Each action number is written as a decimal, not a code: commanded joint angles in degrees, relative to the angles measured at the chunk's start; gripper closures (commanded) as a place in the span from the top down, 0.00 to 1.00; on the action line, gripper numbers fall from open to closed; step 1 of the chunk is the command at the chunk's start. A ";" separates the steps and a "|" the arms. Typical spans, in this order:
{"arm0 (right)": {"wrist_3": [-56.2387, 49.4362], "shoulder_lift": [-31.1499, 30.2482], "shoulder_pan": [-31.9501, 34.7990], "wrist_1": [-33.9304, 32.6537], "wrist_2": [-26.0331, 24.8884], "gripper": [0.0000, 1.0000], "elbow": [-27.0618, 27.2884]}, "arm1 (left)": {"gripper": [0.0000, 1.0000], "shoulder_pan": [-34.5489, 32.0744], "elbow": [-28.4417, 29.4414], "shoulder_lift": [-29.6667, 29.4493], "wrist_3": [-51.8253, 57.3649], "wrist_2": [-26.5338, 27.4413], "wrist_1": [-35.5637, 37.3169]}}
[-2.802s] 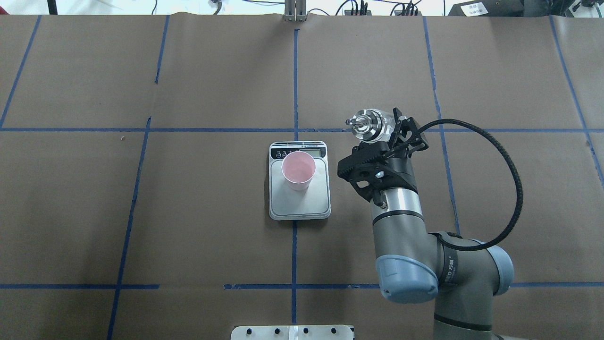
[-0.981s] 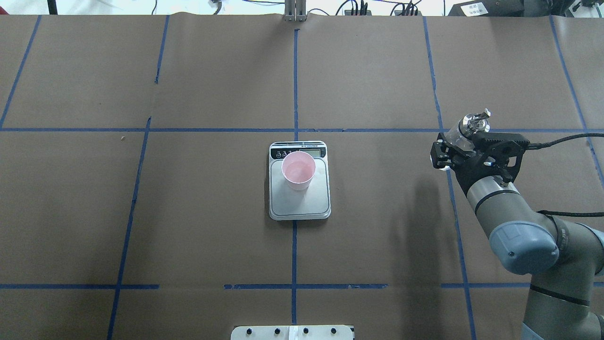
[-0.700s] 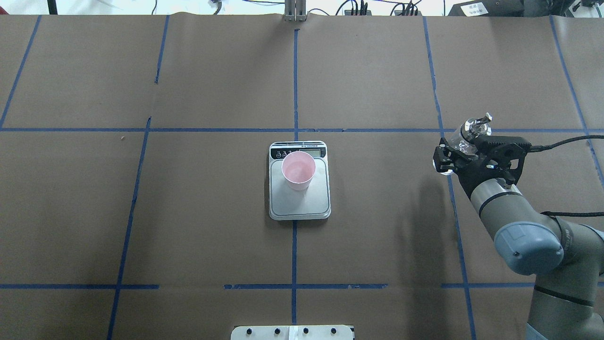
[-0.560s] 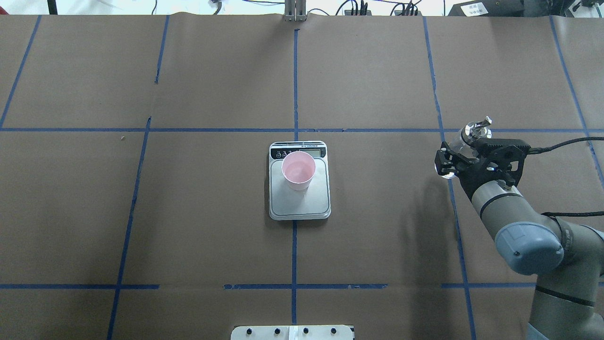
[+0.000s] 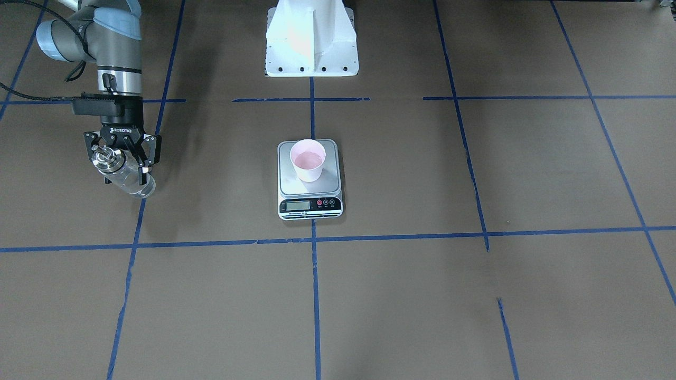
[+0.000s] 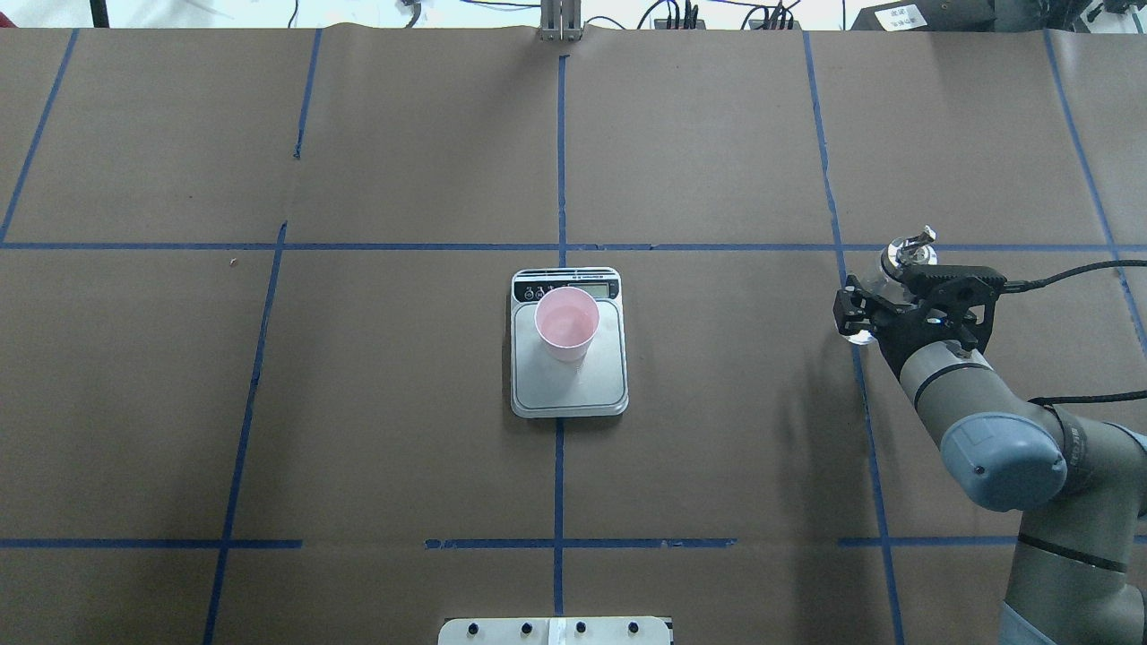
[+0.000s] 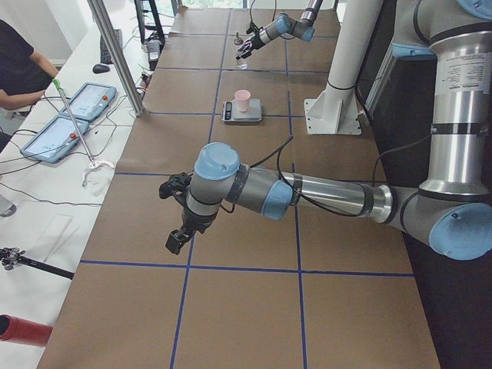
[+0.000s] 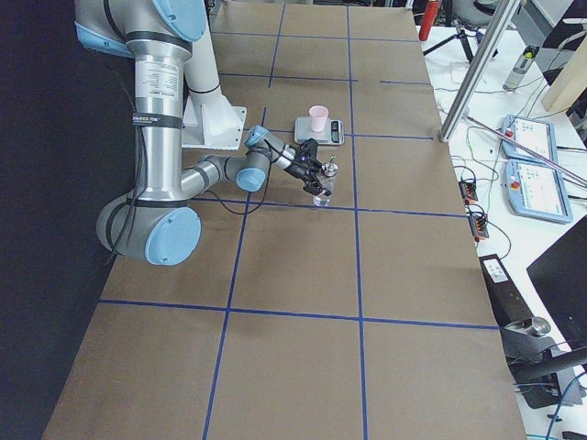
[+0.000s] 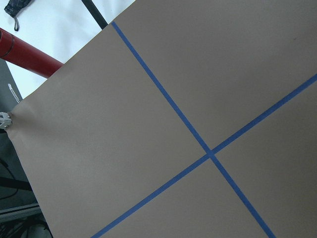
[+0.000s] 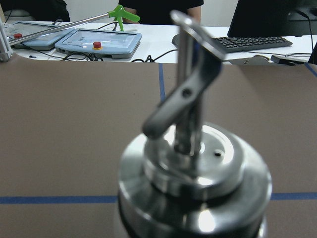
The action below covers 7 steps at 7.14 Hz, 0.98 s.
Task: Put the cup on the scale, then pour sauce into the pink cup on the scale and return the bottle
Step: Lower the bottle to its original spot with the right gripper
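The pink cup [image 6: 566, 322] stands upright on the silver scale [image 6: 596, 387] at the table's middle, also seen in the front view as cup [image 5: 309, 159] on scale [image 5: 288, 186]. Far to its right, my right gripper [image 6: 883, 300] is shut on the clear glass bottle [image 6: 905, 258], which is held tilted low over the table; whether its base touches I cannot tell. The right wrist view is filled by the bottle's silver cap and spout [image 10: 193, 163]. My left gripper [image 7: 175, 240] hovers over bare table at the near end of the left side view; open or shut, I cannot tell.
Blue tape lines grid the brown paper table. The white robot base [image 5: 311, 37] stands behind the scale. An operators' desk with tablets [image 7: 77, 115] and a seated person [image 7: 19, 69] runs along the far side. A red pole [image 9: 29, 57] lies off the table's edge.
My right arm carried the bottle from beside the scale far out to the right, then lowered it slightly over the last second. Cup and scale have not moved.
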 commanded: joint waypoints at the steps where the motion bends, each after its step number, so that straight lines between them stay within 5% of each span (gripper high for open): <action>1: 0.24 0.09 0.76 0.00 1.61 0.00 -0.20 | 1.00 0.00 0.00 -0.07 -0.03 0.00 0.00; 7: 0.24 0.17 0.68 0.00 2.58 0.00 -1.52 | 1.00 0.00 0.00 -0.16 -0.03 0.00 0.00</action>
